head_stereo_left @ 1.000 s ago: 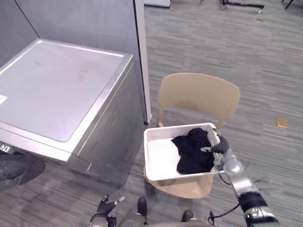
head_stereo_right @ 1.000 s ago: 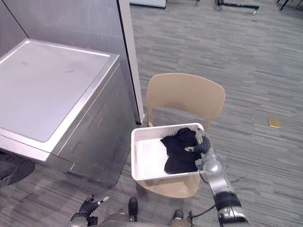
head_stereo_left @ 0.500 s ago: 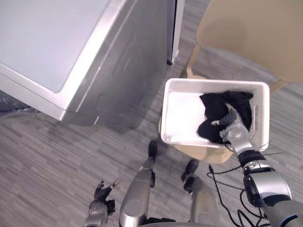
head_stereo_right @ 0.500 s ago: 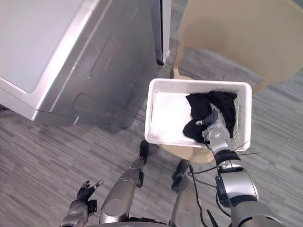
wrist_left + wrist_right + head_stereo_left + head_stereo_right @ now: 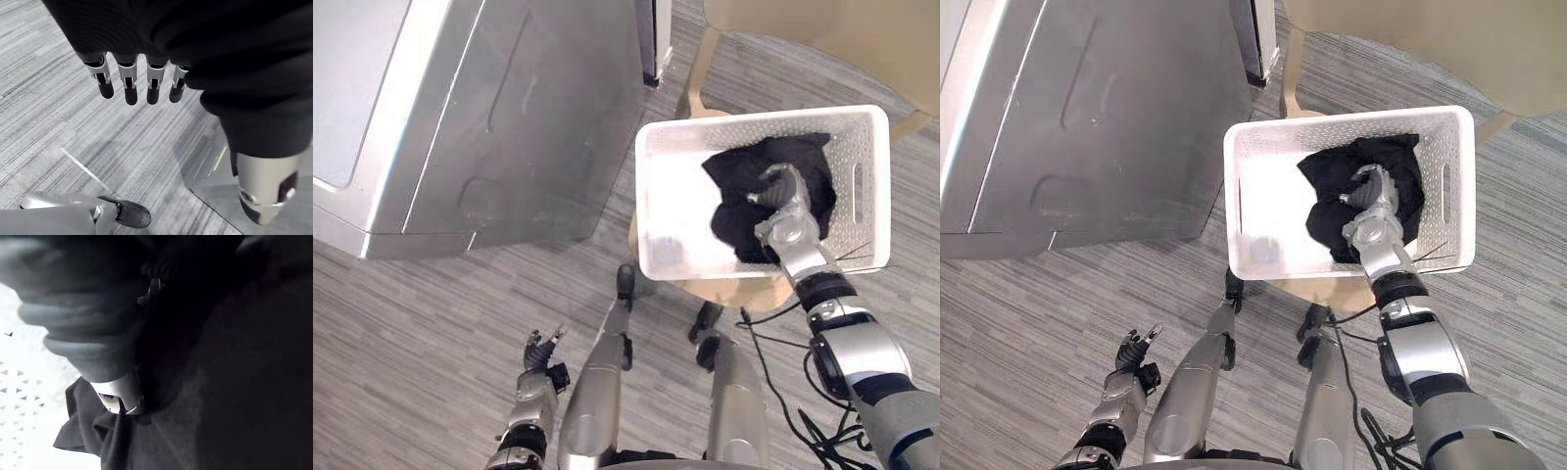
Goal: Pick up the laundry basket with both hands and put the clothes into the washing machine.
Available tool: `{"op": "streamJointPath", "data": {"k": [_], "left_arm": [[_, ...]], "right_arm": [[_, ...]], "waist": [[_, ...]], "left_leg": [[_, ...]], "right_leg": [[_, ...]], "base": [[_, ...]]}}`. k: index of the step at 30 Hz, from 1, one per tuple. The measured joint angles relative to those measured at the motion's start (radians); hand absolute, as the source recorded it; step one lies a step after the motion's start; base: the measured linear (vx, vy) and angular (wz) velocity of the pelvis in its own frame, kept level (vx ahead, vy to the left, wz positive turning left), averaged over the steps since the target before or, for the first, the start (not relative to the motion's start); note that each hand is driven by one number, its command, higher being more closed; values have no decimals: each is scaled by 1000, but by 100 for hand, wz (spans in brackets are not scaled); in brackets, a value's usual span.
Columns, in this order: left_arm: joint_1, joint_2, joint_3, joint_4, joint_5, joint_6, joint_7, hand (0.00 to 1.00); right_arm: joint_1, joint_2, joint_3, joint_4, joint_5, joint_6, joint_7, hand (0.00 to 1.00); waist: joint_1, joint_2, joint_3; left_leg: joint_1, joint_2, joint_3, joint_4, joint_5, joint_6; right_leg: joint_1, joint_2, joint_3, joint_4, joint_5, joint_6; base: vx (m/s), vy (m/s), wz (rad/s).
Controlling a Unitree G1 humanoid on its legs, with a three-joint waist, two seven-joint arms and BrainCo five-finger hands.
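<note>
Black clothes [image 5: 732, 201] lie heaped in the white laundry basket [image 5: 647, 206], bunched towards its right wall, with the left half of its bottom bare. My right hand [image 5: 785, 211] is down inside the basket on top of that heap. From what my right wrist view gives me, dark as it is, my fingers seem to be curled into the cloth, the thumb [image 5: 115, 400] pressed against a fold, so I take it I am still closing my grip on the clothes. The basket sits on the seat of a tan chair [image 5: 822, 24], its near edge short of the seat's front edge. The silver washing machine [image 5: 509, 108] stands just beside the chair on my left.

My left hand [image 5: 540, 351] hangs low near the floor, well apart from the basket, fingers [image 5: 126, 85] straight and holding nothing.

I judge the step in hand to be gathering the clothes, not lifting the basket. Next I must either raise the bundle clear of the rim without dragging the basket off the seat, or bring my left hand up to the basket's left wall so both hands can carry it.
</note>
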Motion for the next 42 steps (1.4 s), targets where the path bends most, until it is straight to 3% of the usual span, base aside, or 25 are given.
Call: {"op": "streamJointPath", "data": {"k": [5, 9, 12, 15, 21, 28, 31, 33, 35, 37, 39, 40, 42], "left_arm": [[2, -16, -1, -11, 0, 2, -7, 0], [14, -16, -1, -17, 2, 8, -20, 0], [47, -14, -1, -26, 9, 16, -20, 0], [111, -14, -2, -25, 20, 29, -22, 0], [192, 13, -2, -7, 58, 50, -45, 0], [273, 15, -7, -7, 65, 51, -64, 0], [286, 15, -13, -12, 65, 51, -63, 0], [285, 17, -24, -50, 64, 49, -63, 0], [284, 19, -22, -93, 64, 49, -61, 0], [288, 12, -34, -168, 65, 49, -59, 0], [292, -12, -49, -248, 63, 46, -54, 0], [316, -44, -75, -335, 63, 47, -46, 0], [350, -68, -116, -441, 63, 47, -40, 0]], "right_arm": [[110, 40, -30, -184, 94, 1, 11, 100], [230, 55, -133, -422, 165, -40, 3, 100], [306, 79, -170, -498, 205, -62, 4, 100], [417, 151, -193, -553, 265, -83, 11, 100], [585, 256, -182, -658, 398, -119, 100, 100], [607, 291, -74, -777, 467, -152, 189, 100], [608, 291, -24, -826, 487, -168, 227, 100], [611, 291, -25, -857, 495, -177, 231, 100], [607, 294, -26, -865, 494, -190, 227, 100], [606, 296, -23, -878, 480, -190, 223, 100], [593, 300, -10, -915, 462, -189, 217, 100], [594, 286, 16, -967, 461, -189, 198, 100], [593, 260, 42, -1013, 440, -190, 192, 100]], "waist": [[-1, 0, 0], [-5, -1, -2], [-7, -6, -15], [-7, -12, -73], [-7, -30, -201], [-4, -36, -250], [-14, -39, -252], [-35, -46, -256], [-35, -62, -264], [-29, -72, -271], [6, -55, -277], [0, -14, -287], [-7, 22, -301]], "left_leg": [[66, 3, 0, -2, -3, -3], [128, 5, 2, -28, -4, -5], [165, 5, 1, -45, -6, -7], [207, 5, -7, -58, -4, -5], [315, 2, -29, -58, -22, -27], [418, 3, 6, -59, -70, -10], [444, -18, -15, -59, -73, -8], [427, -41, -89, -43, -66, -10], [402, -57, -138, -30, -55, -8], [363, -71, -175, -3, -41, -27], [298, -51, -193, 35, -21, -40], [232, -24, -244, 71, -1, -56], [199, 14, -254, 30, -6, -33]], "right_leg": [[68, 4, -1, -1, -14, -4], [118, 7, 2, -2, -22, 5], [151, 12, 3, -13, -24, 9], [206, 20, -3, -47, -21, 15], [387, 43, -28, -190, 17, 42], [467, 50, 25, -216, 32, 53], [448, 31, 105, -101, -16, 64], [440, 32, 266, -6, -73, 97], [418, 32, 359, 107, -145, 101], [416, 44, 416, 154, -205, 98], [410, 74, 405, 125, -270, 71], [371, 112, 341, 157, -265, 47], [343, 144, 269, 180, -261, 4]], "base": [[21, -50, 3], [-11, -11, 0], [10, -1, 0], [71, -5, 2], [106, 6, 7], [2, 26, -23], [-33, 5, 25], [-55, -69, 105], [-62, -118, 104], [-153, -315, 119], [-226, -377, 80], [-212, -294, 65], [-214, -253, 92]]}}
